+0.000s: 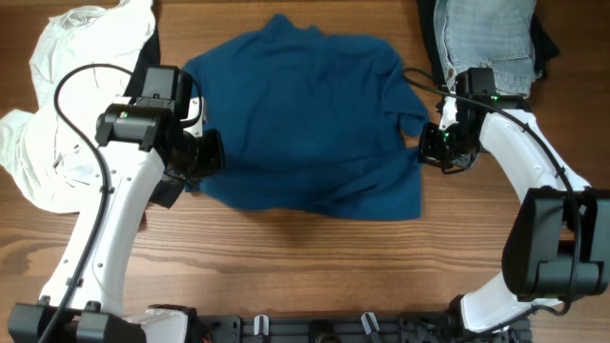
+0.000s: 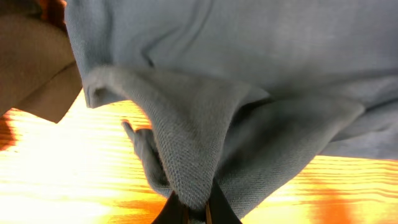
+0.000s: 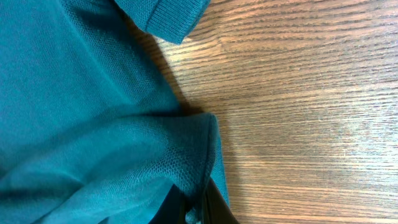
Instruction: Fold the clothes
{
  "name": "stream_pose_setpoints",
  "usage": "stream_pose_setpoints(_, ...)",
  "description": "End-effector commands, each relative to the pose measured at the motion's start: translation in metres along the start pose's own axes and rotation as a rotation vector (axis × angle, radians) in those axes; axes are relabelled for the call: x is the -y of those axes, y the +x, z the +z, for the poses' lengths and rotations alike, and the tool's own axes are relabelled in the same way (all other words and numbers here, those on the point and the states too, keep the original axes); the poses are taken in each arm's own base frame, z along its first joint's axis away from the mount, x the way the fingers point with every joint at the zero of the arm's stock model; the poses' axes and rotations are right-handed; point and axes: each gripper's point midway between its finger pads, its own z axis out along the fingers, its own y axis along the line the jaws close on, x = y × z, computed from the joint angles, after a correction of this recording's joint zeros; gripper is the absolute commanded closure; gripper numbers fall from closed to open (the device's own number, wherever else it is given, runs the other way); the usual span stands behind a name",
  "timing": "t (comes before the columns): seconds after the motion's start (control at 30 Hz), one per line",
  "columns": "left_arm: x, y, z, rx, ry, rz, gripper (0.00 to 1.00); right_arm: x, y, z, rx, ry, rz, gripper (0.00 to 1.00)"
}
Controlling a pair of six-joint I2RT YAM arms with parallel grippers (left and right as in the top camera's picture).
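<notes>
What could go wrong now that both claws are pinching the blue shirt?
The left gripper and right gripper each pinch only a small fold at the edge of the blue shirt, so the cloth might slip out when lifted. The shirt lies rumpled, so a fold could come out crooked. The white garment sits right beside the left arm, which might drag it along.

A fold of the shirt (image 2: 249,50), its knit weave plainly seen, is pinched between the closed jaws of the left gripper (image 2: 196,214). Beyond the jaws the rest of the cloth is spread in creases. The wooden table (image 2: 56,168) is seen on both sides of the jaws.
</notes>
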Motion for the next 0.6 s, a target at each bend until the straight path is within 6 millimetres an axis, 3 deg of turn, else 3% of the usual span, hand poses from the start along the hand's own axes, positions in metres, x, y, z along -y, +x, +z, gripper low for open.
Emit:
stream_pose_setpoints(0.0,0.002,0.002,0.007,-0.036,0.012,-0.024,0.96,0.002,0.002,0.004,-0.013,0.006,-0.016,0.96)
stream_pose_setpoints(0.13,0.000,-0.002,0.026,-0.080,-0.003,-0.030,0.96,0.002,0.002,0.004,-0.012,0.006,-0.016,0.96)
stream_pose_setpoints(0.5,0.006,-0.106,0.147,0.109,0.028,0.008,0.96,0.002,0.000,0.004,-0.006,0.005,-0.017,0.96)
stream_pose_setpoints(0.53,0.008,-0.115,0.156,0.138,0.038,0.013,0.94,0.002,0.000,0.004,-0.005,0.005,-0.017,0.96)
stream_pose_setpoints(0.57,0.009,-0.122,0.160,0.158,0.044,0.016,0.78,0.002,0.000,0.004,-0.005,0.005,-0.017,0.96)
